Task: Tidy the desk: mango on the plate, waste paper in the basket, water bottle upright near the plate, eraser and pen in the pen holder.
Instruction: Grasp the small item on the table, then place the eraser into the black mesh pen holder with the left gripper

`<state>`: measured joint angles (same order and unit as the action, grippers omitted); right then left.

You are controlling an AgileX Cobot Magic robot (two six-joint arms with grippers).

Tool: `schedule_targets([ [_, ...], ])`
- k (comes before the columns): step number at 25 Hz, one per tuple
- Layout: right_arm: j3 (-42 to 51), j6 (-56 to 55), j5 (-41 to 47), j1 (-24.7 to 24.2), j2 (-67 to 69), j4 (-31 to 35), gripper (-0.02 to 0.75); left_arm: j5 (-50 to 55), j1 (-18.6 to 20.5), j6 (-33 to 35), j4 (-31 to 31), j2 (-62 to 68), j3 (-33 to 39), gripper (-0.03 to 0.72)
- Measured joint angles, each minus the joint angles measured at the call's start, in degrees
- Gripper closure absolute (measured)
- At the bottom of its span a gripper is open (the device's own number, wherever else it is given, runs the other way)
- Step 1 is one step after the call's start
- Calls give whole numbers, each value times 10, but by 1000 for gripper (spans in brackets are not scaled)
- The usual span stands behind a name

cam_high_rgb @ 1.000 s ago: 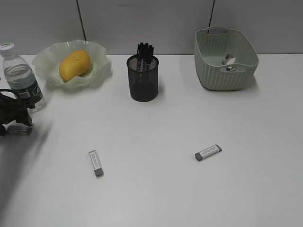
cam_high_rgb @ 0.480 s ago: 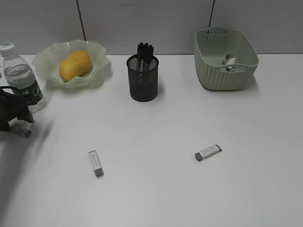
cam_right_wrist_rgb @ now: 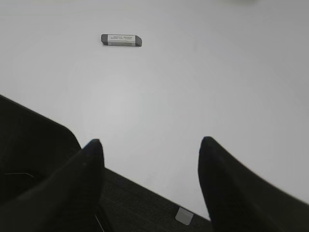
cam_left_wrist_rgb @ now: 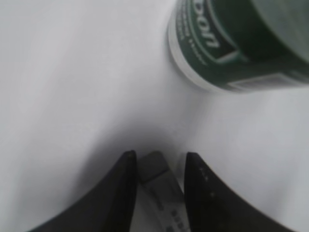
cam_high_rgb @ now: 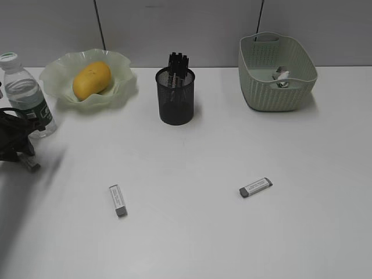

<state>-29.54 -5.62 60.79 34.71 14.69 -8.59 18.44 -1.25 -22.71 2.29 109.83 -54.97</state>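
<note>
The left end effector sits low at the desk's left edge, its two dark fingers closing around a small grey eraser with a printed sleeve; the grip is not yet set. Just beyond it stands the water bottle, upright, beside the plate. The right end effector hangs open and empty above bare desk, with another eraser lying well ahead of it.

Judging by how things lie, most of the job is done: the mango rests on the plate, crumpled waste paper is in the basket, the bottle is standing, and the pen holder already has dark pens poking out. Two erasers remain loose on the desk, one left of centre and one to the right, besides the one being gripped.

The desk is plain white and matte; behind it runs a grey panelled wall.
</note>
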Motion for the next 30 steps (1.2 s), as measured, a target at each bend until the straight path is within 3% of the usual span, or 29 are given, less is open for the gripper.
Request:
schedule_targets([
  [11,0,0,0,0,0,0,246,-3,0,0,0,0,0,512],
  [19,0,0,0,0,0,0,246,-3,-1,0,0,-1,0,520],
  [30,0,0,0,0,0,0,246,30,-50,0,-3,-29,6,522],
])
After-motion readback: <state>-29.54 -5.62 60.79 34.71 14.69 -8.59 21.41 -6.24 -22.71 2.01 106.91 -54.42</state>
